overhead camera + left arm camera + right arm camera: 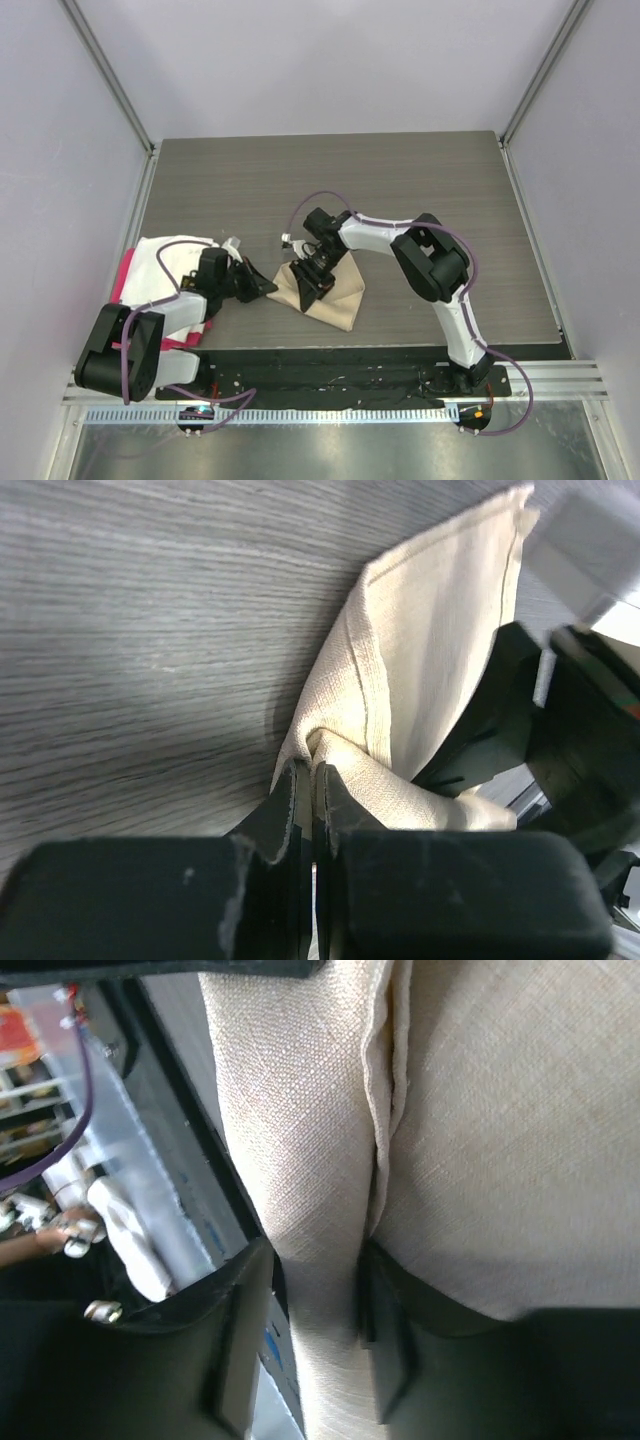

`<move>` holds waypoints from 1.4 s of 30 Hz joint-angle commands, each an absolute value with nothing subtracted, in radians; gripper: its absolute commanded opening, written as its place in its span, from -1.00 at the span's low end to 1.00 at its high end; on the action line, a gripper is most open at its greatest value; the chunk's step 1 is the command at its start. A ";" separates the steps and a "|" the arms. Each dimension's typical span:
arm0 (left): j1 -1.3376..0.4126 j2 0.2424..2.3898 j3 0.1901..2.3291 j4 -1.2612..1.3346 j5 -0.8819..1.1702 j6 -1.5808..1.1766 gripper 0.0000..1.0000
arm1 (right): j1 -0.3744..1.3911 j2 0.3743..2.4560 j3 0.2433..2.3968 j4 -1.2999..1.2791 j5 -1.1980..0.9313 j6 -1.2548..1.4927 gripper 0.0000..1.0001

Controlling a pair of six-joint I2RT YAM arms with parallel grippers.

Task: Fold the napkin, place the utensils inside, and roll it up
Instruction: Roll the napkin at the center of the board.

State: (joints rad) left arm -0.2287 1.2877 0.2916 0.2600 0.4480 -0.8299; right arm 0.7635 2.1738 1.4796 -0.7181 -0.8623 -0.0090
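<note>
Left wrist: shut left claw [313,770] pinches coarse-woven beige napkin [430,650]; open right claw [315,1260] straddles its fold.

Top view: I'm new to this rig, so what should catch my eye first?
The beige napkin, bunched mid-table near the front edge, draws the eye. The left hand is pinched shut on one corner, and a fold runs between the right hand's fingers. A white cloth over a pink-red one lies at the left edge.

Folded beige cloth napkin [340,300] lying on grey wood-grain table [450,200], near front edge. Left of it, white cloth [175,255] atop pink-red cloth [125,275]. At napkin's left corner, left gripper [268,290]; on top, right gripper [303,280].
</note>
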 commanded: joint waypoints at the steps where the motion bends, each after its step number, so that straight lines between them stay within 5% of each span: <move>1: -0.232 1.299 0.359 0.174 0.445 -0.785 -1.00 | 0.776 2.027 1.505 -0.701 -0.577 0.024 0.15; 5: -0.232 1.322 0.413 0.052 0.436 -0.761 -1.00 | 0.819 1.905 1.474 -0.629 -0.479 0.009 0.39; 17: -0.232 1.365 0.505 -0.120 0.428 -0.770 -1.00 | 1.133 1.655 1.085 -0.175 0.256 -0.138 0.50; 29: -0.230 1.365 0.517 -0.144 0.426 -0.762 -1.00 | 1.178 1.764 1.072 -0.155 0.258 -0.183 0.49; 33: -0.232 1.364 0.520 -0.147 0.429 -0.759 -1.00 | 1.128 1.795 1.072 -0.167 0.151 -0.146 0.23; 35: -0.232 1.353 0.522 -0.147 0.431 -0.755 -1.00 | 1.095 1.795 1.066 -0.175 0.085 -0.118 -0.12; 42: -0.230 1.253 0.541 -0.210 0.348 -0.738 -0.16 | 0.973 1.799 1.069 -0.218 -0.268 -0.066 -0.46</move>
State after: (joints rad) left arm -0.2287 1.3254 0.5018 -0.1352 0.4099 -0.7681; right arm 1.0286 1.8000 1.0653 -0.1947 -0.0647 -0.1143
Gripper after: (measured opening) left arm 0.329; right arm 0.298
